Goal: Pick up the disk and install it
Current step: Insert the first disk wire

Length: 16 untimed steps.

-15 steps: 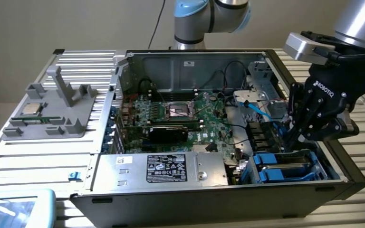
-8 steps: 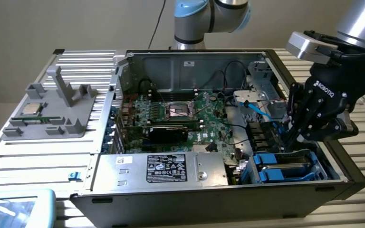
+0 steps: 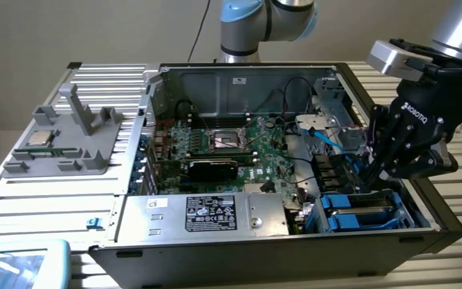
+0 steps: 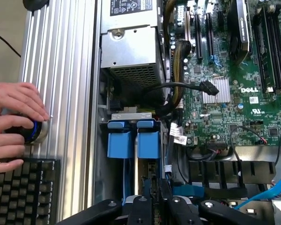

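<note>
The gripper [image 3: 373, 179] hangs inside the open computer case [image 3: 423, 205], over the drive bay at its corner. Its jaws stand narrow, pinched on the thin edge of the disk [image 4: 143, 176], which stands on edge in the bay directly between the fingertips. Just ahead of the jaws, at the disk's far end, 2 blue bracket tabs [image 4: 147, 143] sit side by side, with a small gap between them. Beyond those tabs lies the silver box [image 3: 207, 214] with its black label. To one side of the jaws spreads the green motherboard [image 4: 234, 93], with a black cable [image 4: 178, 86] looping near the tabs. On the jaws' other side, outside the case, a person's hand [image 4: 14, 122] rests on a round knob, just beside a black keyboard [image 4: 23, 187].
</note>
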Each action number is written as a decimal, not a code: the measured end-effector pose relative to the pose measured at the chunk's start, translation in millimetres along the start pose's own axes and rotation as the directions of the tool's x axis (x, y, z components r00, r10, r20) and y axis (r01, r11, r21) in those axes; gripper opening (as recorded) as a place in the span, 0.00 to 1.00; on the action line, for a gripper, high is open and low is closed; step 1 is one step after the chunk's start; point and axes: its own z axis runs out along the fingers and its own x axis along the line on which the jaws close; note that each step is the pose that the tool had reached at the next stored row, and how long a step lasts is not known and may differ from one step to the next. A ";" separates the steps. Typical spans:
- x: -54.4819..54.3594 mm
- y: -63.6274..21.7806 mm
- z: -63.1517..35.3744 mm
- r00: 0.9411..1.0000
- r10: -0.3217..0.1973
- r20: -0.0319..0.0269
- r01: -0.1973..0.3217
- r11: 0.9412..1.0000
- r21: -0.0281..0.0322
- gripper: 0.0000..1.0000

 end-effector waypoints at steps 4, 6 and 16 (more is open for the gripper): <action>0.7 -0.5 1.0 1.000 0.018 0.003 -0.018 1.000 -0.004 0.17; 0.6 -0.8 1.4 1.000 0.023 0.000 -0.023 1.000 -0.004 0.17; -1.0 -1.5 4.9 0.999 0.031 -0.035 -0.031 1.000 -0.002 0.17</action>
